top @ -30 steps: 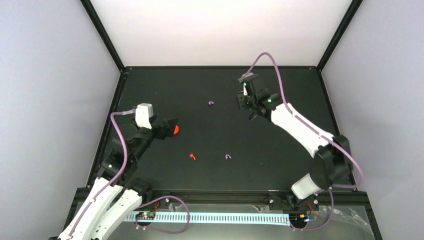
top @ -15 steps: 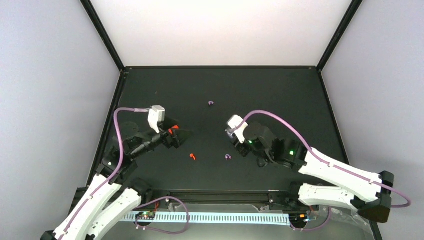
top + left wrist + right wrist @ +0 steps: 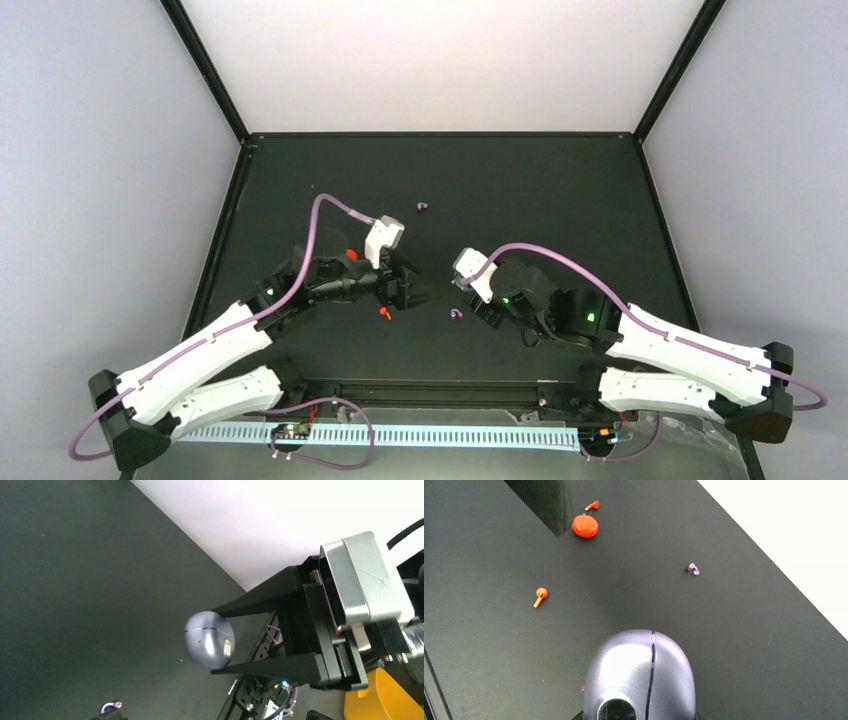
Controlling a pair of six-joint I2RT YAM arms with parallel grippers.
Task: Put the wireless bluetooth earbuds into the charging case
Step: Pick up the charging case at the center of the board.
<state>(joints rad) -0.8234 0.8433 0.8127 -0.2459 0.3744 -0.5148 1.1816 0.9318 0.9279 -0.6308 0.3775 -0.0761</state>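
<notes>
The right gripper [image 3: 213,642] is clamping the lavender charging case [image 3: 640,672] between its fingertips and holding it up off the black table [image 3: 560,200]. The case's seam is looking shut, though from these angles I can't be sure. The left gripper [image 3: 412,288] is hovering just left of the lavender charging case and facing it, with its jaws spread wide and nothing between them. All four earbuds are lying out on the table. One purple earbud [image 3: 456,314] is sitting just beside the lavender case on its near side, and the other purple earbud [image 3: 422,207] is lying well off on its far side. A red-orange earbud [image 3: 384,313] is lying left of the lavender case, past the left gripper. Farther left again the red-orange case [image 3: 585,526] is resting on the table, and a second red-orange earbud [image 3: 592,505] is lying just beyond it.
</notes>
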